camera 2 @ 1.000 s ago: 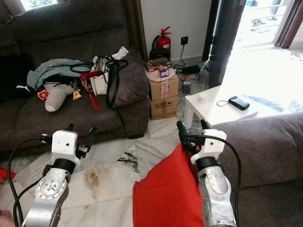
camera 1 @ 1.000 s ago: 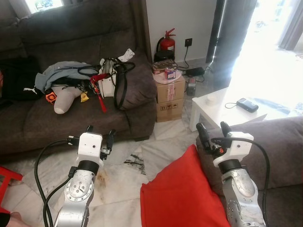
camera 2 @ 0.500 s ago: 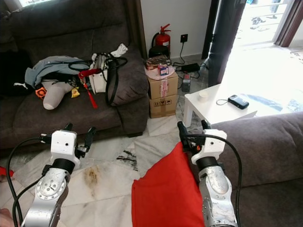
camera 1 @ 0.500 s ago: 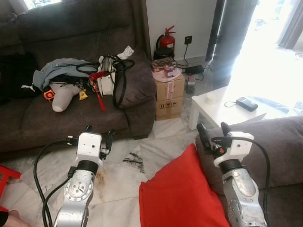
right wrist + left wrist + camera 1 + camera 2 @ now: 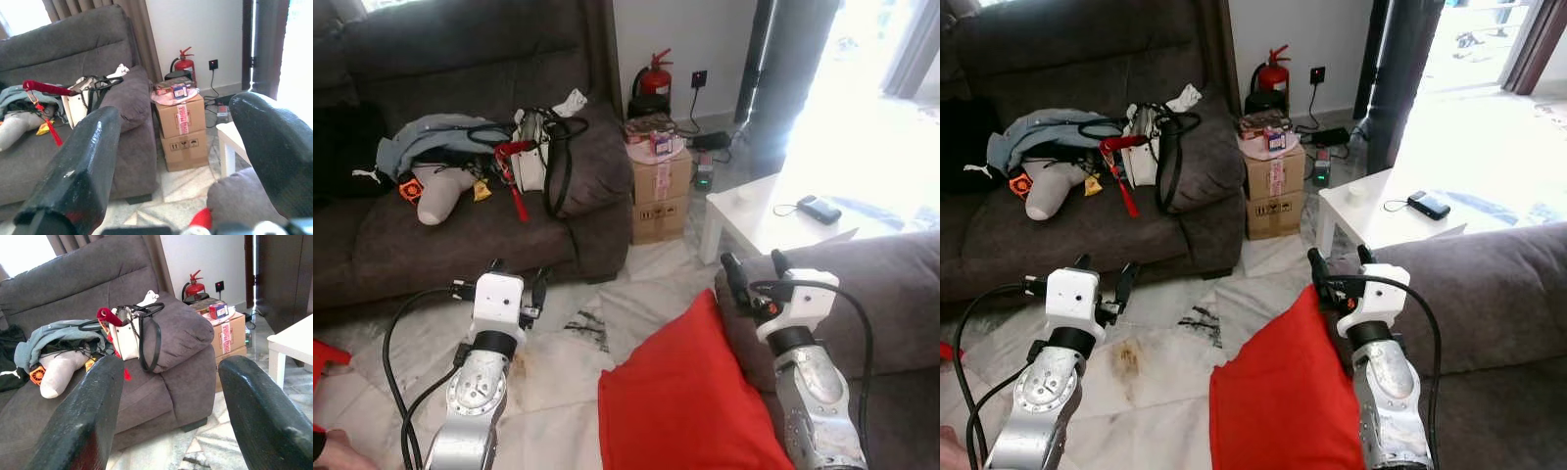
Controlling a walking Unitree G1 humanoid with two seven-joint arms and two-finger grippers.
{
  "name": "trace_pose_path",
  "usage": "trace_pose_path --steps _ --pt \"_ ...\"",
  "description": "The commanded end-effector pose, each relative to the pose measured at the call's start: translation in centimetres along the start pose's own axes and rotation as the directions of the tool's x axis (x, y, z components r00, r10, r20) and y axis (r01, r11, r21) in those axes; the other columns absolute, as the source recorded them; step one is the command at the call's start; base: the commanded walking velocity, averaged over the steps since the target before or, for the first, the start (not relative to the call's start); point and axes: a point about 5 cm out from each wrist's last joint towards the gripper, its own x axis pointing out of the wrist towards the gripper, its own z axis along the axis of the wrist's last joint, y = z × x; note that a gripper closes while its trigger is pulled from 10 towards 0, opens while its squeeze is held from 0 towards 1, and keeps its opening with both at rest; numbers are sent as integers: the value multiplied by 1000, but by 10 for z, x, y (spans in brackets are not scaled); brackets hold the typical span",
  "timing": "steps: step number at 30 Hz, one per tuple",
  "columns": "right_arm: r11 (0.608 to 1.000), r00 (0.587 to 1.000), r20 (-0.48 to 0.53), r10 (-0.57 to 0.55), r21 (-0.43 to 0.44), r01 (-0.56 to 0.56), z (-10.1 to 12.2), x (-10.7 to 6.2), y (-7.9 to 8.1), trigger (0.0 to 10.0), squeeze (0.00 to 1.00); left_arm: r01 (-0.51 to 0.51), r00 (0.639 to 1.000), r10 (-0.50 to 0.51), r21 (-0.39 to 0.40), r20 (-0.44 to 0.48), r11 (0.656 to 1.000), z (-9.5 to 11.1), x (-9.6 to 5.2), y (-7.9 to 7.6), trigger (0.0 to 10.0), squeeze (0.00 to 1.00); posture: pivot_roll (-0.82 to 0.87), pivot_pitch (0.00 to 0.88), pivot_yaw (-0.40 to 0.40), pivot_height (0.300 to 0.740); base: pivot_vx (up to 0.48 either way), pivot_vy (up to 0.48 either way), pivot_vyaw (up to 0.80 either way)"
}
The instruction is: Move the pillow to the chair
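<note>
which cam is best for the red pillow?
Left eye view: the pillow shows broadly, leaning on the grey sofa arm beside the right tool. Right eye view shows much the same. Right wrist view catches a red corner.

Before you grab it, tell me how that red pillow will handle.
The red pillow looks soft and puffy, so it will probably sag and fold around whichever open hand, left or right, pinches it. It is likely light for its bulk. Its fabric cover should grip well, and it leans on the grey sofa arm, so it may slump when pulled.
</note>
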Motion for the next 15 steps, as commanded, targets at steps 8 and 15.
trace_pose_path --steps 8,15 --pt "1000 1000 -24 4 -10 -4 -2 2 0 10000 0 -9 1000 9 3 -14 1000 -2 -1 1 10000 0 -13 66 77 686 0 0 0" --pt "1000 1000 -29 7 -14 -8 -3 3 1 10000 0 -8 1000 8 2 -15 1000 -2 -1 0 10000 0 -11 66 76 646 0 0 0"
